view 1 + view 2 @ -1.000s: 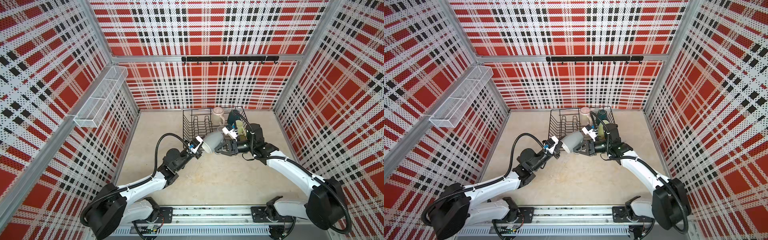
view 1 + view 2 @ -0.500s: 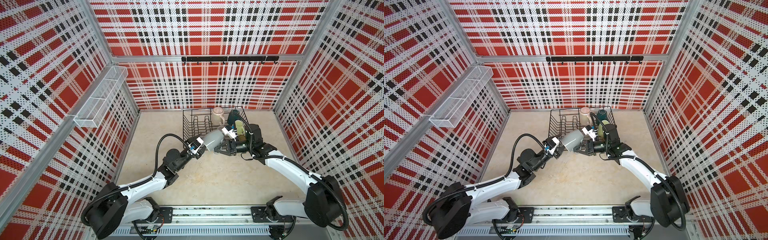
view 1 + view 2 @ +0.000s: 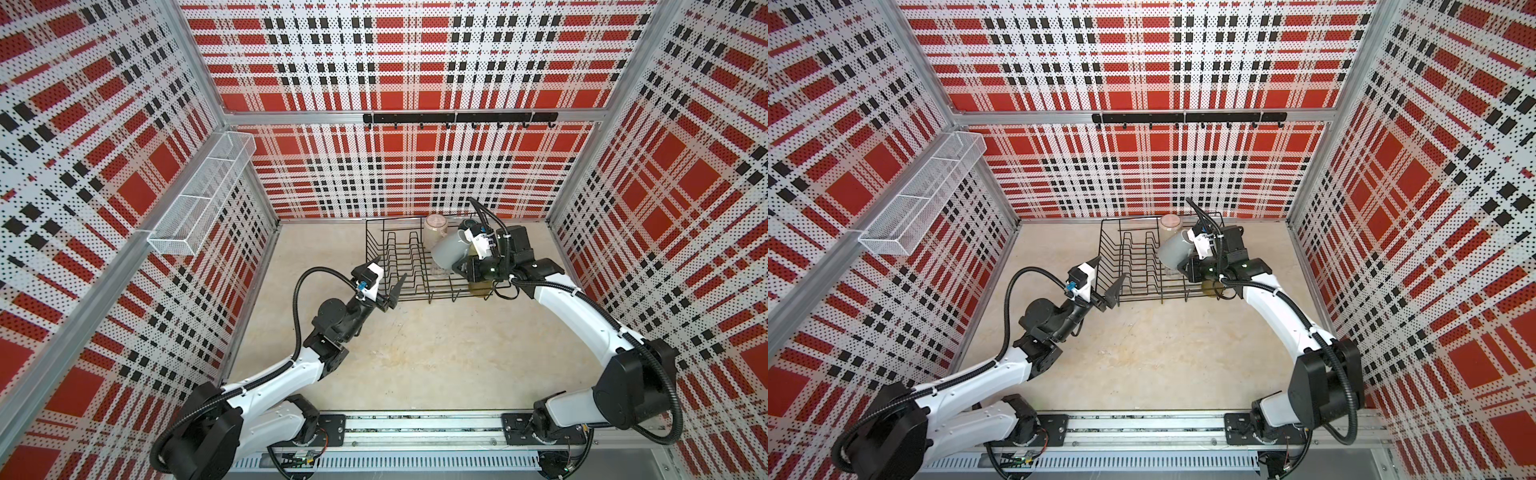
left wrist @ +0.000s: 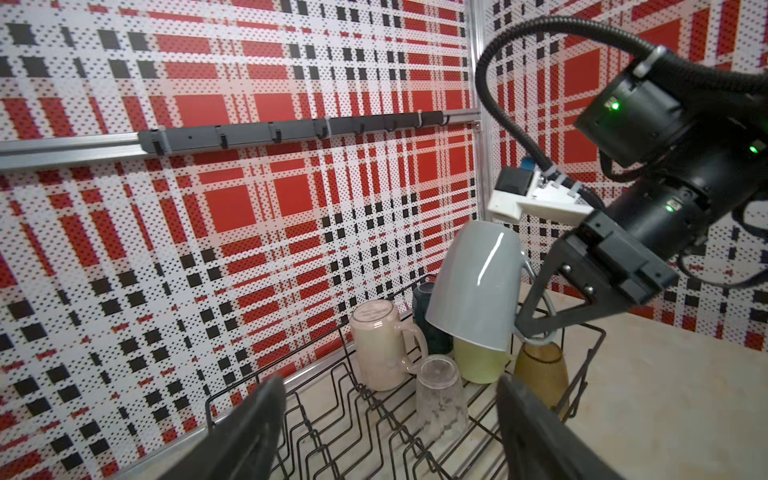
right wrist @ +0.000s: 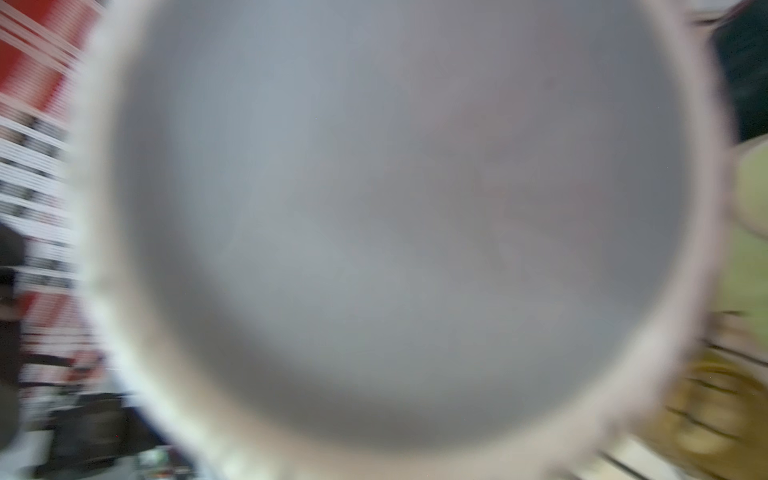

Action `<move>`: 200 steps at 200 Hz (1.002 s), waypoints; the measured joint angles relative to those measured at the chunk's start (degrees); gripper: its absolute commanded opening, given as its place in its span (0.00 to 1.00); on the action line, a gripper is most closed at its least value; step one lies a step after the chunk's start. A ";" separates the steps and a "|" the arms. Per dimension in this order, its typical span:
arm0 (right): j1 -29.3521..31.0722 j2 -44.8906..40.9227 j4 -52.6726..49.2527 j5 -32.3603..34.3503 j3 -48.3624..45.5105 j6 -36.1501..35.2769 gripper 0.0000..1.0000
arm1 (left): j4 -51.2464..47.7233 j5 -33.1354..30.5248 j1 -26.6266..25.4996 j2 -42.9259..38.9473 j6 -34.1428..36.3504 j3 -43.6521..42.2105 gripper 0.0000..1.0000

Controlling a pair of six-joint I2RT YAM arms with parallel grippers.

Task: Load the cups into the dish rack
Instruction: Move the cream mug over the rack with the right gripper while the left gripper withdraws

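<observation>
Clearly our right gripper was nearer, clamped on the handle of the grey mug, which hung mouth-down, tilted, above the right side of the dish rack; our left gripper gaped wide and empty at the rack's near-left corner.

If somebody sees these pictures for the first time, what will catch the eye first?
The loud red plaid walls all around come first. Next, the grey mug, mouth down and tilted, hangs over the rack by its handle in the shut right gripper; other cups stand inside the rack. The left gripper stands open at the rack's near left corner.
</observation>
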 measured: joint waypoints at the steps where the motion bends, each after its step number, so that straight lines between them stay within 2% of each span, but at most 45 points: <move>1: 0.00 0.04 -0.04 0.24 0.00 -0.33 0.00 | -0.22 -0.13 0.22 -0.11 -0.31 0.00 0.86; 20: -0.02 1.36 -1.42 4.72 0.02 -9.22 0.00 | -3.96 -1.14 2.97 -0.96 -4.02 0.59 0.88; 46: 0.00 3.50 -2.23 7.39 0.09 -20.96 0.00 | -9.73 -2.93 6.88 -1.46 -8.33 2.01 0.90; 84: 0.31 8.50 -4.52 8.39 3.04 -35.69 0.00 | -16.52 -6.29 11.63 -2.16 -13.35 2.95 0.90; 123: 0.50 13.60 -12.33 8.20 10.47 -50.40 0.00 | -20.48 -8.09 14.25 -3.15 -16.50 2.97 0.91; 160: 0.48 19.69 -20.87 8.22 19.96 -58.49 0.00 | -22.29 -8.96 15.10 -4.37 -17.29 2.97 0.91; 200: 0.48 25.92 -27.80 9.62 27.30 -62.62 0.00 | -23.61 -9.18 16.81 -5.57 -17.59 2.97 0.91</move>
